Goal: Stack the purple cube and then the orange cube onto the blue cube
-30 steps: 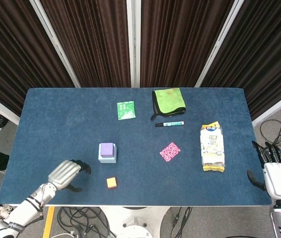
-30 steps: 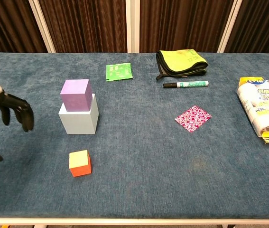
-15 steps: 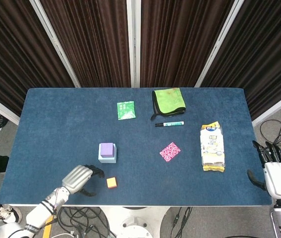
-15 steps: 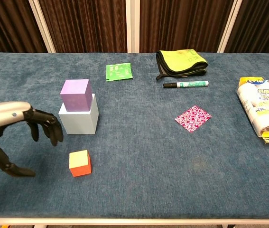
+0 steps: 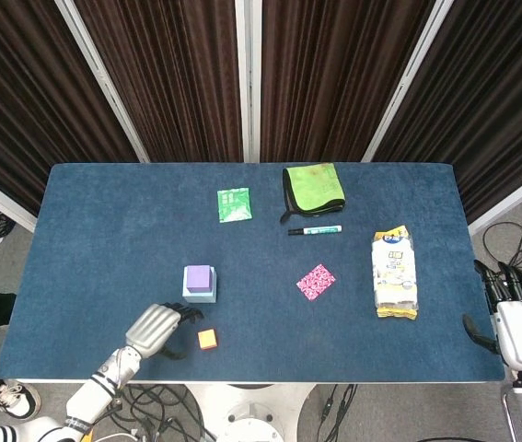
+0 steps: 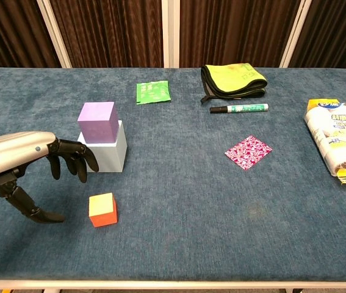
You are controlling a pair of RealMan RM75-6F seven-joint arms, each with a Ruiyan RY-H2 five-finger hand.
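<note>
The purple cube [image 5: 198, 276] [image 6: 97, 121] sits on top of the pale blue cube [image 5: 201, 295] [image 6: 108, 154] near the table's front left. The orange cube [image 5: 208, 339] [image 6: 102, 209] lies on the cloth in front of that stack. My left hand [image 5: 157, 327] [image 6: 35, 168] hovers just left of the orange cube, fingers spread and curved downward, thumb low, holding nothing. My right hand [image 5: 521, 333] hangs off the table's right edge, holding nothing; the chest view does not show it.
Further back lie a green packet [image 5: 234, 204], a folded yellow-green cloth [image 5: 314, 188], and a marker pen [image 5: 315, 230]. A pink patterned square [image 5: 316, 281] sits mid-table and a pack of white rolls lies at the right.
My left hand has moved rightward along the front edge, from well left of the stack to just beside the orange cube. The cubes and my right hand have stayed put.
</note>
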